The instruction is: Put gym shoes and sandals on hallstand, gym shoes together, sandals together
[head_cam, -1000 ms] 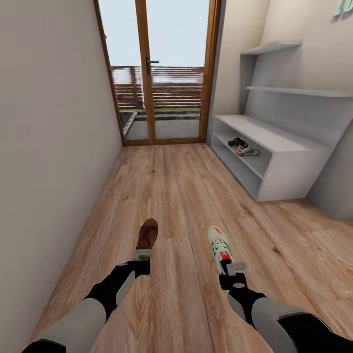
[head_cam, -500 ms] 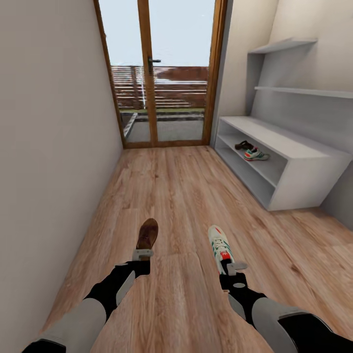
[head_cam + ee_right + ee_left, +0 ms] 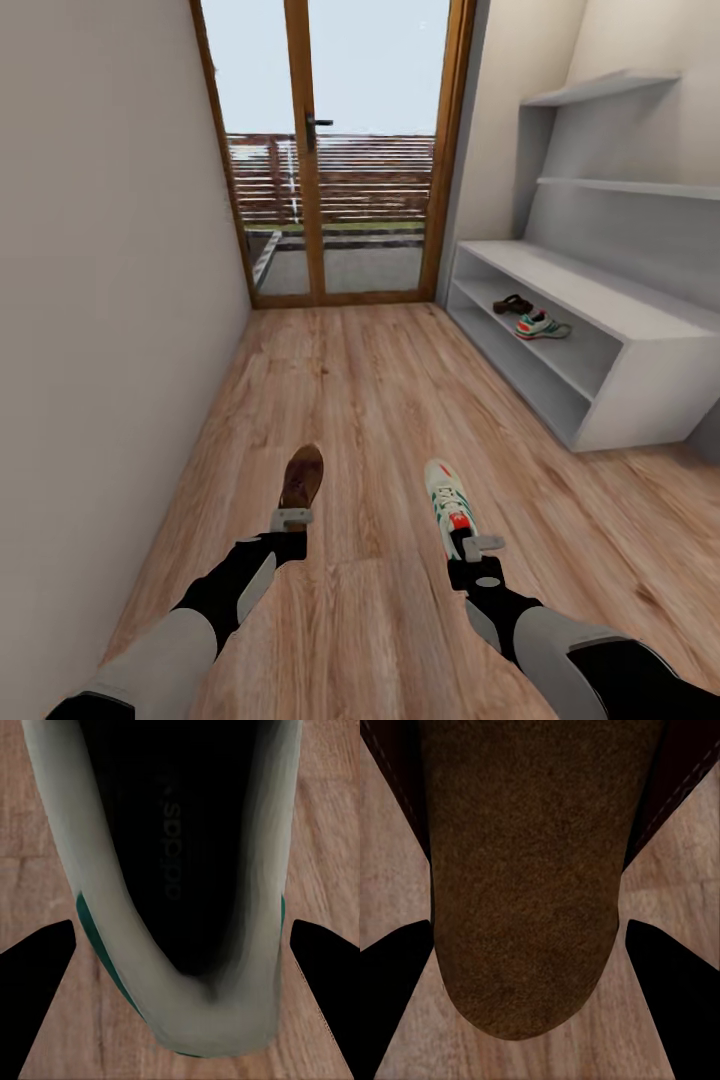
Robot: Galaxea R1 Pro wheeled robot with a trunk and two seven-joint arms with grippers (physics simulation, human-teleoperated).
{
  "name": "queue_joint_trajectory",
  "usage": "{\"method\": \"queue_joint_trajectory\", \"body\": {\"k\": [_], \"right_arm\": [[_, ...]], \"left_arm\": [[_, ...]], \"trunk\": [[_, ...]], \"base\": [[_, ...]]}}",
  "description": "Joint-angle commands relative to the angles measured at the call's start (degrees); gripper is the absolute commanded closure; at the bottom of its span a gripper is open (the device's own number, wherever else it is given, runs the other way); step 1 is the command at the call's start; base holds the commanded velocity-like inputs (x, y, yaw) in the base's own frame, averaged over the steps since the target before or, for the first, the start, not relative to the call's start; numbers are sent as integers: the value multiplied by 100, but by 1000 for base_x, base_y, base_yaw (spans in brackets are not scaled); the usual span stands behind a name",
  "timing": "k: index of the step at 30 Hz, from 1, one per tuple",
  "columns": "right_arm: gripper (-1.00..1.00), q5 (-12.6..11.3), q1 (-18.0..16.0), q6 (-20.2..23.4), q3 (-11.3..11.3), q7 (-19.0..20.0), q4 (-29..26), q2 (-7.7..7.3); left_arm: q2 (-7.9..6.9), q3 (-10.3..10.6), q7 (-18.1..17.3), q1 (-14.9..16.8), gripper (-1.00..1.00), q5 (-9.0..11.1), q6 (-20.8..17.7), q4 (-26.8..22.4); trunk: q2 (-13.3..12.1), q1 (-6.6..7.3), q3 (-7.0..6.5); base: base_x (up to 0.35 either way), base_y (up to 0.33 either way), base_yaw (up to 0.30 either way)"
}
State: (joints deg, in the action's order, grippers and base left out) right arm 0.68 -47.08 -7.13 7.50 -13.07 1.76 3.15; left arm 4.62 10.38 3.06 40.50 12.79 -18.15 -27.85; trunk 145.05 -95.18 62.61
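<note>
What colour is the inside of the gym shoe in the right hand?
Black inside, with a white collar and faint lettering on the insole; the gym shoe shows this best in the right wrist view.

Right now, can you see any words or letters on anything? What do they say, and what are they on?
"adidas", with a small logo above it: printed on the dark insole inside the gym shoe held in the right gripper.
No other writing can be read: none on the sandal in the left gripper, and the shoes on the hallstand are too small to tell.
</note>
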Motion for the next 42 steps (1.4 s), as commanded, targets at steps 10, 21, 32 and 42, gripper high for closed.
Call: {"method": "queue_joint_trajectory", "body": {"k": [10,21,32,42], "right_arm": [[100,11,-9,-24,39,-29,17,1],[100,11,-8,-17,40,-29,17,2],[100,11,-8,-17,41,-29,17,4],[100,11,-8,-17,41,-29,18,7]], "left_arm": [[-5,34,28,3,100,57,-23,-10],[-5,39,35,2,100,57,-24,-9],[-5,42,35,2,100,57,-23,-9],[-5,43,30,2,100,57,-22,-9]], "trunk": [[2,-2,5],[2,-2,5],[2,-2,7],[2,-2,26]], "base": [[350,9,0],[350,0,0],[350,8,-28],[350,75,-212]]}}
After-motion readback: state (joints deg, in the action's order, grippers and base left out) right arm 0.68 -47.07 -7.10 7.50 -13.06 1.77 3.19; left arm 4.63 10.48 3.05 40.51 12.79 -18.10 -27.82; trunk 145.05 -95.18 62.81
